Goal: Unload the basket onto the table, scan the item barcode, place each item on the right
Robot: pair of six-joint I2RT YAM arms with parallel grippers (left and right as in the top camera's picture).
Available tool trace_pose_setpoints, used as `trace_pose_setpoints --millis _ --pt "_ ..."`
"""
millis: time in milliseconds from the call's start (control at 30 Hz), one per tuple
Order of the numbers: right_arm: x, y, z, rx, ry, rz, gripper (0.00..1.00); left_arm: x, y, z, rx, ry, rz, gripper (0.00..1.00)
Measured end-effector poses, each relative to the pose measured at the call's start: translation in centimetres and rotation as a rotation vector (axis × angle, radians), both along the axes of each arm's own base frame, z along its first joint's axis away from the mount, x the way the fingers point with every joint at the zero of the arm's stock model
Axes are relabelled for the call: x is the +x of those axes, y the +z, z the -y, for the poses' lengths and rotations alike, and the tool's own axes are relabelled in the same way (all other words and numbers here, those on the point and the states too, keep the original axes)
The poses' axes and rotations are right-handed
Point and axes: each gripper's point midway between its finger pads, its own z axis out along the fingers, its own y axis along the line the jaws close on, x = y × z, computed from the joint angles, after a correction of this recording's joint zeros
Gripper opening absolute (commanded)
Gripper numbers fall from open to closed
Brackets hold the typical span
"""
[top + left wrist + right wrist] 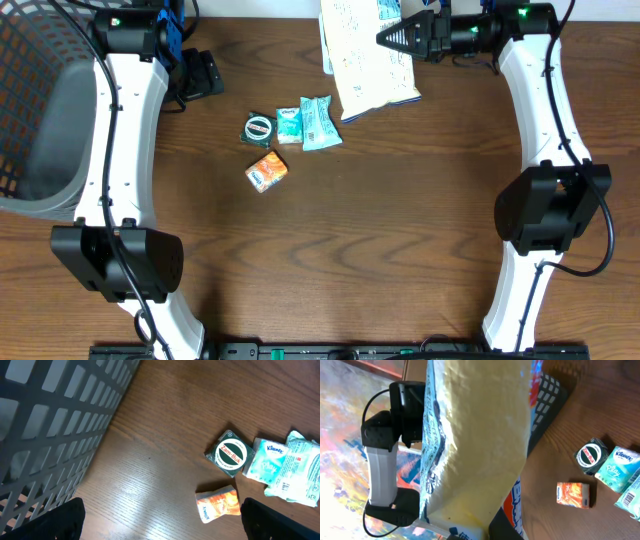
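Item: snack bag (pixel 365 60), at the far edge of the table (pixel 400 220), right of centre, its top running out of the overhead view.
Long axis: runs from the far edge toward the near side, leaning slightly. The lower end points at the middle of the table, near the cluster of small packs.
Face up: pale side with blue print faces the overhead camera, and the text is too small to read.
Wrist-side face: plain yellowish, crinkled, with a blue patterned border and an orange patch low down. No barcode can be made out on it.
Contact with table: cannot tell whether the lower edge rests on the wood.
Right gripper (pixel 385 38): clenched on the bag's right side, and the bag fills most of the right wrist view.
Left gripper (pixel 160 515): released, its dark fingers (pixel 60 522) wide apart with bare wood and the orange pack seen between them.
Round tin (pixel 229 454): green and white lid reads "Zam-Buk".
Tissue pack (pixel 267 462): pale teal, reads "Kleenex".
Second teal pack (pixel 300 467): touches the tissue pack, its print unreadable.
Orange pack (pixel 217 504): just nearer than the tin, its lettering too blurred to read.
Basket (pixel 55 425): grey mesh, at the left table edge.
Black device (pixel 203 73): far left, the left arm's own gripper.
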Motion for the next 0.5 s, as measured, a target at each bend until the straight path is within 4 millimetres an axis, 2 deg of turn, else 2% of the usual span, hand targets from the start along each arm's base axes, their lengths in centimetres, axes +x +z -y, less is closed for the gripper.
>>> trace_pose_setpoints --millis 267,500 --pt "0.0 0.0 -0.2 -0.001 0.002 -0.004 0.01 0.0 0.0 0.0 0.000 0.000 0.000 0.97" --pt "0.1 -0.4 -1.7 -0.036 0.005 -0.003 0.01 0.0 0.0 0.0 0.000 0.000 0.000 0.98"
